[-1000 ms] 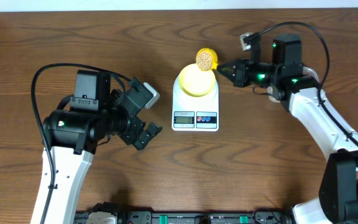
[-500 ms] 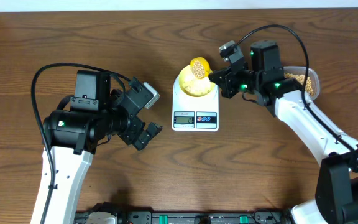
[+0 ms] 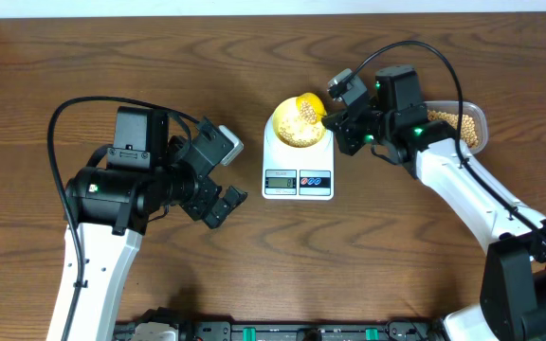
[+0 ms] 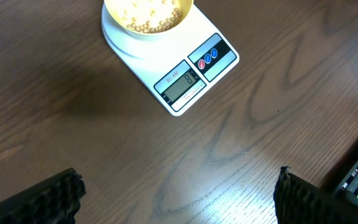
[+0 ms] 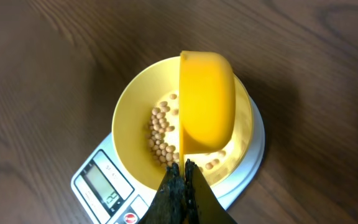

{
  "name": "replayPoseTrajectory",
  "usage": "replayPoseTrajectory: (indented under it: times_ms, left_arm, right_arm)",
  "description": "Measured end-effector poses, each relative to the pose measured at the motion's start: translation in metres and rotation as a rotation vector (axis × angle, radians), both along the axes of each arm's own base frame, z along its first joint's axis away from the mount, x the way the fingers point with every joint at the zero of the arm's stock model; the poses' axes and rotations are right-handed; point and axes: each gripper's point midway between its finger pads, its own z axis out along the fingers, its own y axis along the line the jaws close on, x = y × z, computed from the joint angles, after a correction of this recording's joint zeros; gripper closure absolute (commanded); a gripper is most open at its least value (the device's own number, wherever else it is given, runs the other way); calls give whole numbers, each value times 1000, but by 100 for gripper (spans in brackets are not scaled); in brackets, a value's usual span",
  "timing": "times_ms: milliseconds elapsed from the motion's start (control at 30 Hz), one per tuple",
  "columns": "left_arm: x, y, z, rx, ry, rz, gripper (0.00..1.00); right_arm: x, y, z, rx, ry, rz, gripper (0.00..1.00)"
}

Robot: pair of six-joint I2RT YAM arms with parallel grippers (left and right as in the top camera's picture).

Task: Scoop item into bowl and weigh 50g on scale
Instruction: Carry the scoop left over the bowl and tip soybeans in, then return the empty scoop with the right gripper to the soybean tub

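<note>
The white scale point(image 3: 298, 170) stands at the table's middle with the pale yellow bowl point(image 3: 297, 128) on its platform. Beige beans point(image 5: 161, 134) lie in the bowl. My right gripper point(image 5: 184, 171) is shut on the handle of a bright yellow scoop point(image 5: 207, 102), tipped on its side over the bowl point(image 5: 132, 124). In the overhead view the scoop point(image 3: 309, 102) sits at the bowl's far right rim. My left gripper point(image 4: 179, 190) is open and empty above bare table, left of the scale point(image 4: 188, 74); the bowl point(image 4: 148, 15) shows at its top edge.
A clear plastic tub point(image 3: 458, 123) with beans stands at the right, behind my right arm. The left arm's body point(image 3: 150, 180) hovers left of the scale. Cables run along the front edge.
My right gripper moved down and rolled the scoop over the bowl. Beans now lie in the bowl. The left arm has not moved.
</note>
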Motion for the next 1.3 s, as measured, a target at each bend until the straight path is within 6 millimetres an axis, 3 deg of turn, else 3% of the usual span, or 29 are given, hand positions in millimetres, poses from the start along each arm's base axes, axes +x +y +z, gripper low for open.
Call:
replayPoseTrajectory:
  times_ms: [467,767,867,1000,1133,1200,1300]
  left_arm:
    - [0,0,0,0,0,0,0]
    - [0,0,0,0,0,0,0]
    - [0,0,0,0,0,0,0]
    - [0,0,0,0,0,0,0]
    - [0,0,0,0,0,0,0]
    - [0,0,0,0,0,0,0]
    - [0,0,0,0,0,0,0]
  right_arm:
    - [-3,13,-12,-281,-195,104,99]
    - [10,8,-6,-391,-310,107,99]
    - [10,6,7,-385,-335,88,99]
    - [7,-5,61,-312,-412,12,99]
    - [3,-51,110,-277,-447,-123,99]
    - [2,-80,116,-295,-423,-191,99]
    - [-4,-143,97,-390,-293,-331,99]
